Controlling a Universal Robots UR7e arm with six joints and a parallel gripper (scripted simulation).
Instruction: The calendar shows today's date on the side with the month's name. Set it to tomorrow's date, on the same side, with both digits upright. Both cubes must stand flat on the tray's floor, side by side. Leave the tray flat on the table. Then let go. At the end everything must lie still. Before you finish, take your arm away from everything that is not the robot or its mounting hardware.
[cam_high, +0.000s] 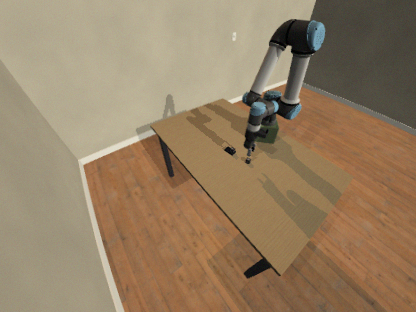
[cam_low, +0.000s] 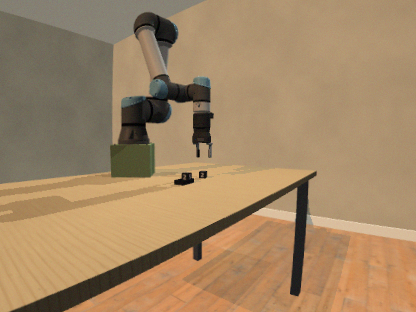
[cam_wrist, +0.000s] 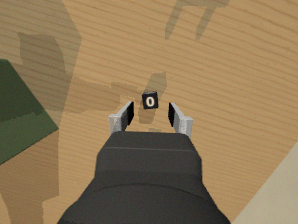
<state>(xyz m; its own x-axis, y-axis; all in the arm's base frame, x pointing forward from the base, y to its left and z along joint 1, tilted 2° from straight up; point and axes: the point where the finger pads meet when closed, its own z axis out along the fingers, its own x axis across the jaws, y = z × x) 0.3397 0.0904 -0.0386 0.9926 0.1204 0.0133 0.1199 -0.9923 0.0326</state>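
A small black cube (cam_wrist: 149, 101) lies alone on the wooden table, with a white 0 on its top face. It also shows in the top and exterior views (cam_high: 248, 160) (cam_low: 202, 174), where its side facing the camera reads 2. My gripper (cam_wrist: 151, 109) (cam_low: 203, 148) (cam_high: 249, 146) hangs straight above it, open and empty, well clear of the table. The black tray (cam_low: 183, 182) (cam_high: 227, 149) sits a short way beside the loose cube, with the other cube in it showing a 2. Any month's name is too small to read.
The arm's green base block (cam_low: 132, 160) (cam_high: 267, 133) stands behind the tray; its corner shows at the left of the wrist view (cam_wrist: 20, 117). The table's edge crosses the bottom right corner of the wrist view.
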